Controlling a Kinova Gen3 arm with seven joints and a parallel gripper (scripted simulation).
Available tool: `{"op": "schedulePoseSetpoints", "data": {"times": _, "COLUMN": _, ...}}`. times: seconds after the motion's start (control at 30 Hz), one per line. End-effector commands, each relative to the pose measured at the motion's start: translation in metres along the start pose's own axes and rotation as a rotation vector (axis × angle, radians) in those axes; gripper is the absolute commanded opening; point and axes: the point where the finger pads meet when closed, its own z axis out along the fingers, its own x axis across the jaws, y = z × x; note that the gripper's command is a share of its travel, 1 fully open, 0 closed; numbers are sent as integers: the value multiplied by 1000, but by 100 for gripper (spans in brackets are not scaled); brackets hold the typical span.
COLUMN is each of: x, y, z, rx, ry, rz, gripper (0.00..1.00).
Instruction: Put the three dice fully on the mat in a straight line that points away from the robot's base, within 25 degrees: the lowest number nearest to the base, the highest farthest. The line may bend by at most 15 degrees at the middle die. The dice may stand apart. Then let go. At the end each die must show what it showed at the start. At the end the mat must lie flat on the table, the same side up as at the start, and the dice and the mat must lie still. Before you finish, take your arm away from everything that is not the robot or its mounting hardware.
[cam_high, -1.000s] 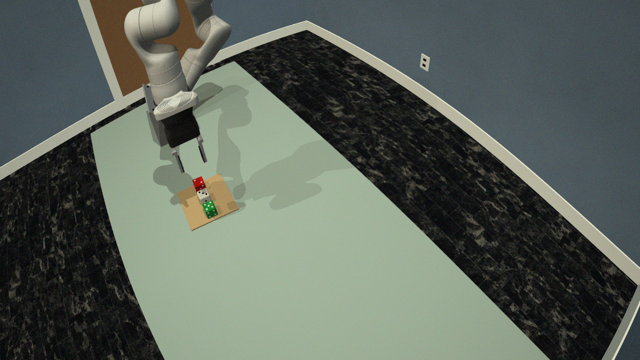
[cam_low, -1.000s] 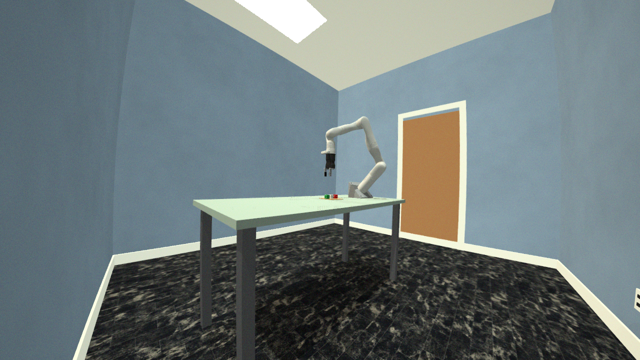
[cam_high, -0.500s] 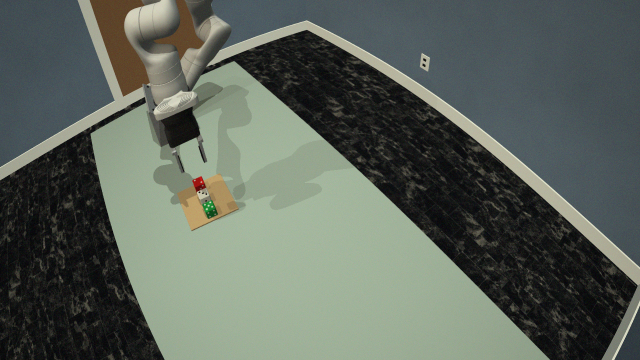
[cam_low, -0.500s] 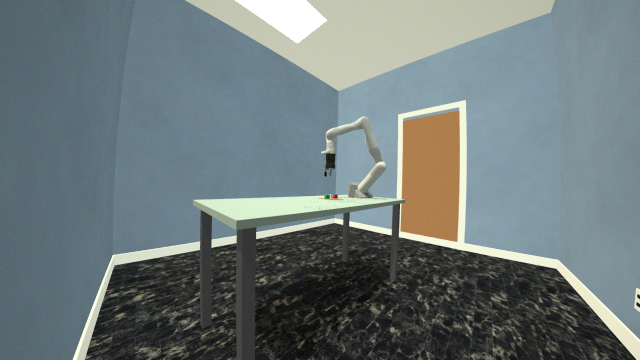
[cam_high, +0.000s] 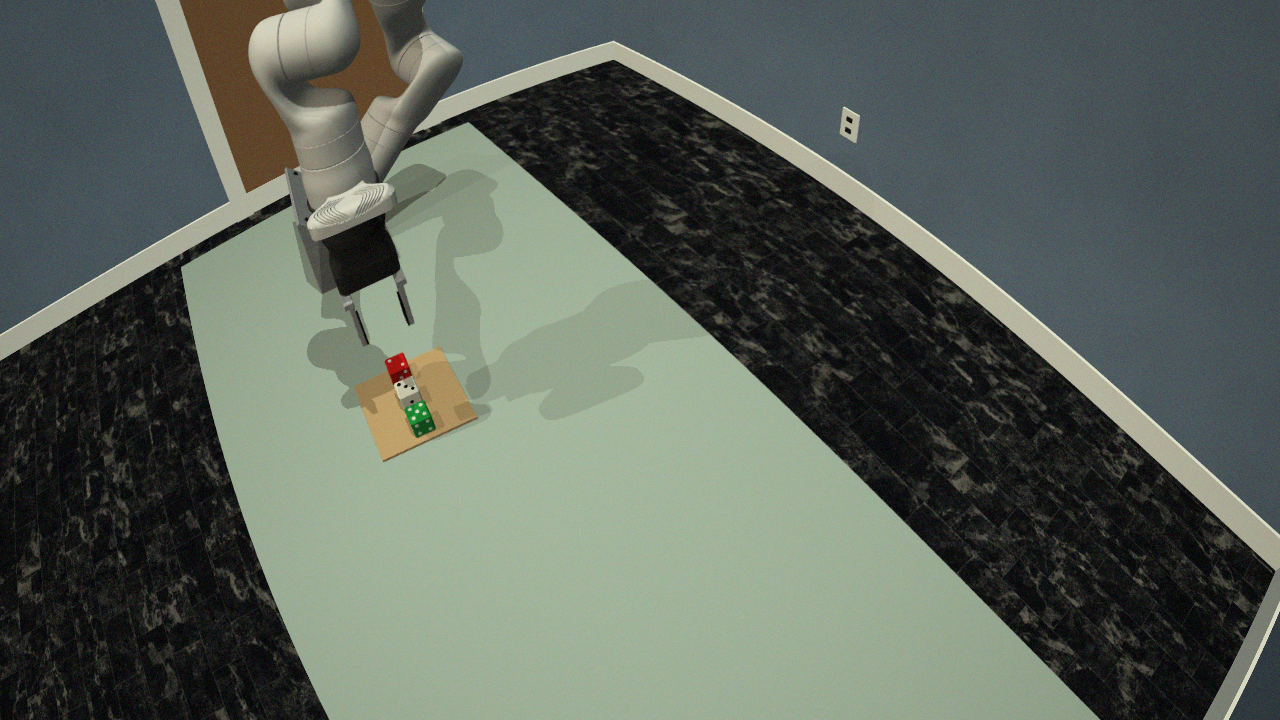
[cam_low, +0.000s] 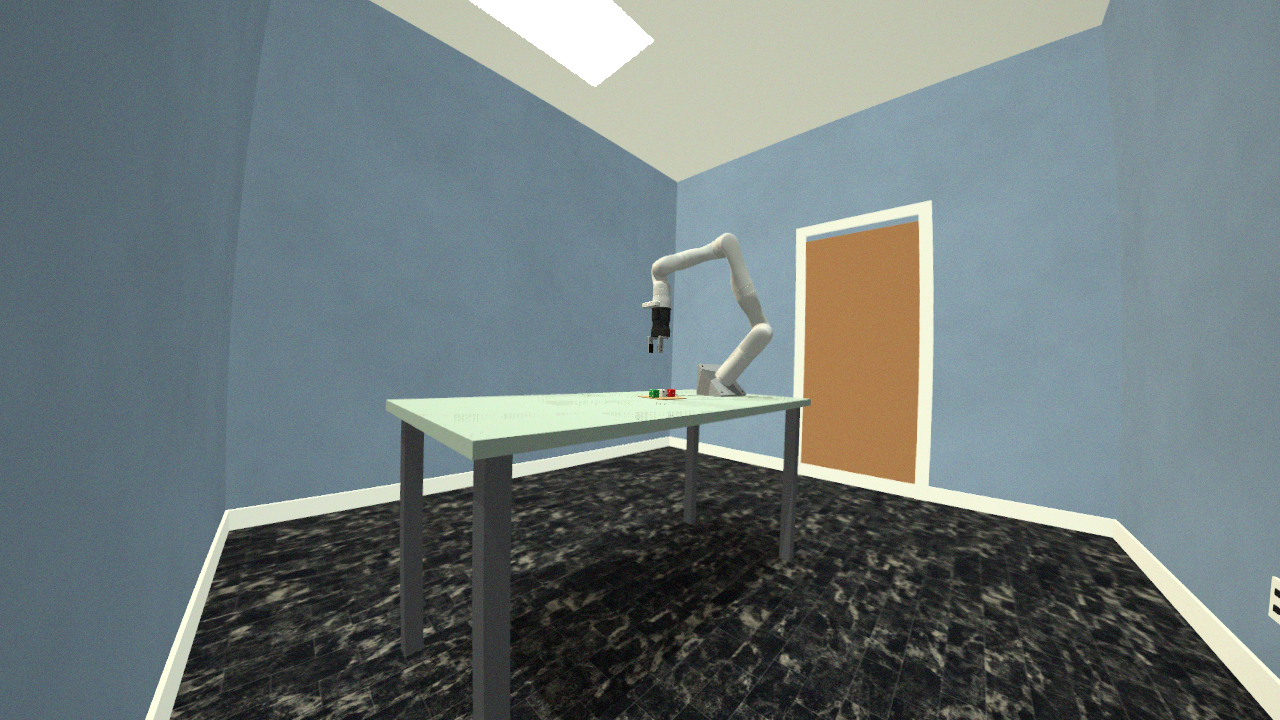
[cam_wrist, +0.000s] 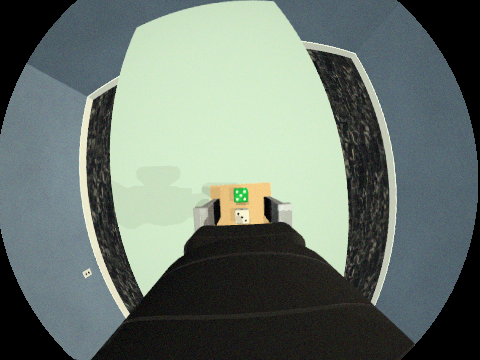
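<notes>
A tan mat (cam_high: 424, 398) lies flat on the green table. Three dice stand on it in a row leading away from the robot's base: a red die (cam_high: 398, 365) nearest the base, a white die (cam_high: 407, 390) in the middle, a green die (cam_high: 419, 418) farthest. They stand close together. My gripper (cam_high: 382, 315) is open and empty, well above the table, over the mat's near edge by the red die. In the wrist view I see the green die (cam_wrist: 240, 195) showing five and the white die (cam_wrist: 243, 216) on the mat (cam_wrist: 240, 203); the red die is hidden there.
The robot's base (cam_high: 308, 250) stands at the table's far end, near the brown door (cam_low: 861, 349). In the side view the gripper (cam_low: 657, 343) hangs high over the dice (cam_low: 662, 393).
</notes>
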Motion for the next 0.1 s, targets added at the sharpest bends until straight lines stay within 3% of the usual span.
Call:
{"op": "schedulePoseSetpoints", "data": {"times": 0.0, "x": 0, "y": 0, "z": -1, "rx": 2, "ry": 1, "rz": 0, "gripper": 100}}
{"op": "schedulePoseSetpoints", "data": {"times": 0.07, "x": 0, "y": 0, "z": -1, "rx": 2, "ry": 1, "rz": 0, "gripper": 100}}
